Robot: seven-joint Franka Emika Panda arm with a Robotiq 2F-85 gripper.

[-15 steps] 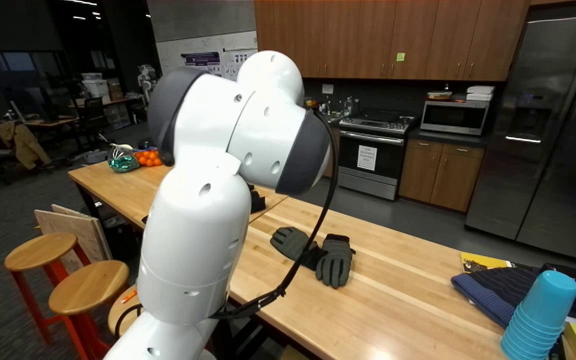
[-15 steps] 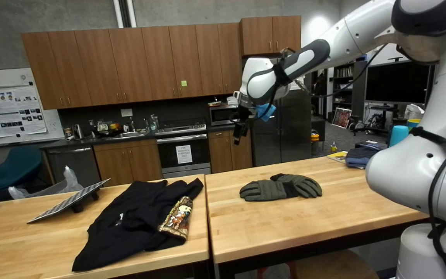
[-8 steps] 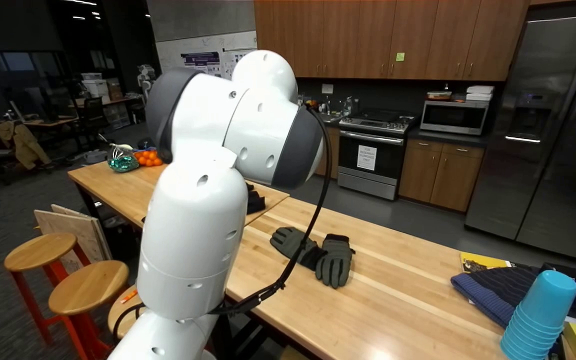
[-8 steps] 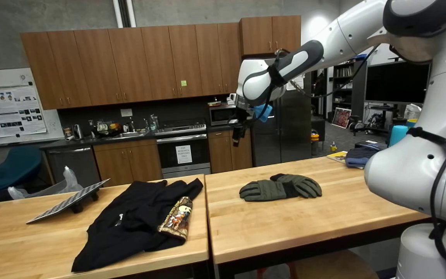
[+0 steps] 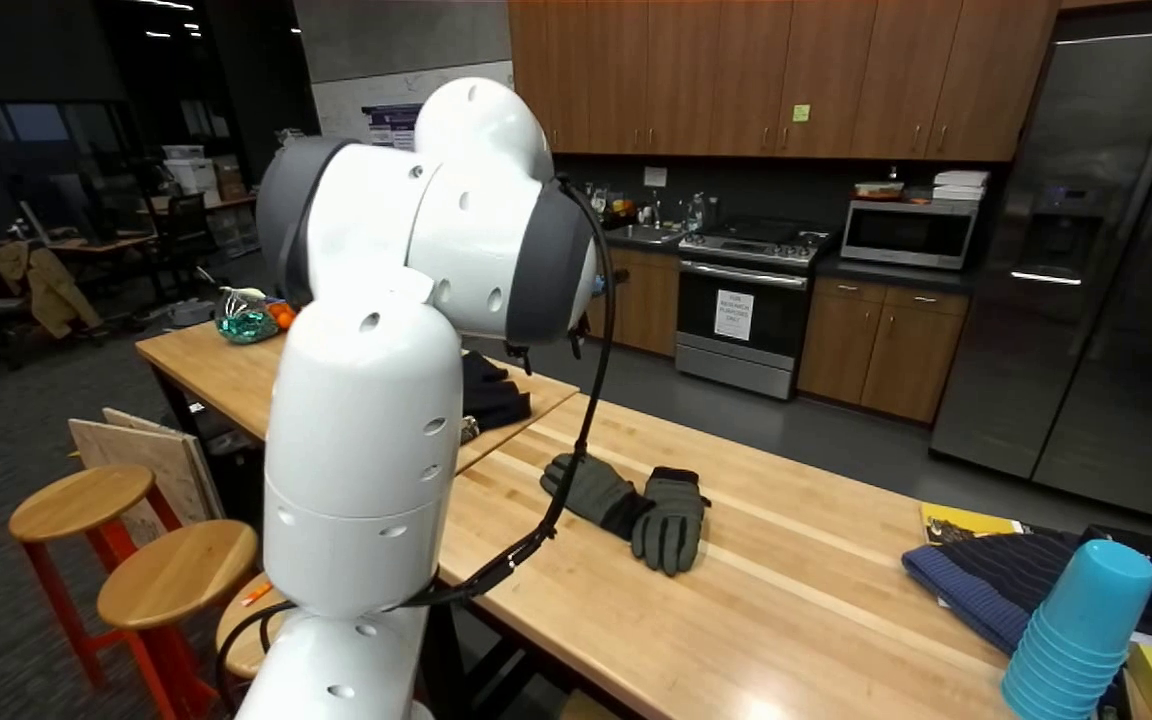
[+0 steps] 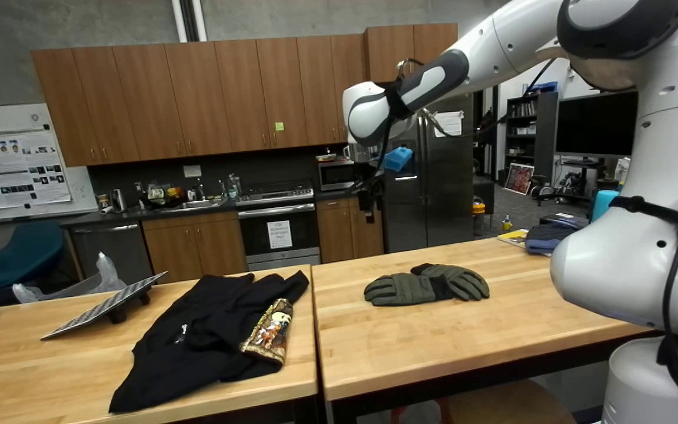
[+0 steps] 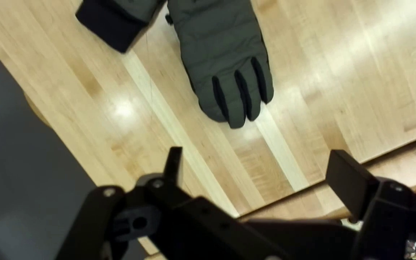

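Observation:
My gripper [image 7: 255, 155] is open in the wrist view, its two black fingers wide apart with nothing between them. Bare wood and the seam between two tables show in the gap. A dark green glove [image 7: 222, 54] lies just beyond the fingertips, and the black cuff [image 7: 110, 23] of another is at the upper left. Both gloves lie on the wooden table [image 5: 786, 590] in both exterior views, as one glove [image 5: 671, 525] and its pair [image 6: 459, 282]. The gripper hangs above table height in both exterior views [image 6: 368, 206], [image 5: 548, 350], partly hidden by the arm in one.
A black garment [image 6: 203, 341] with a patterned cloth [image 6: 269, 333] lies on the adjoining table. A tilted checked board [image 6: 106, 303] stands left of it. Stacked blue cups [image 5: 1076, 630] and a knit hat [image 5: 986, 580] sit at the table's far end. Stools [image 5: 81, 500] stand beside the tables.
The arm has moved to the left in both exterior views. The fingertips now show below the arm where they were hidden. The gloves have not moved.

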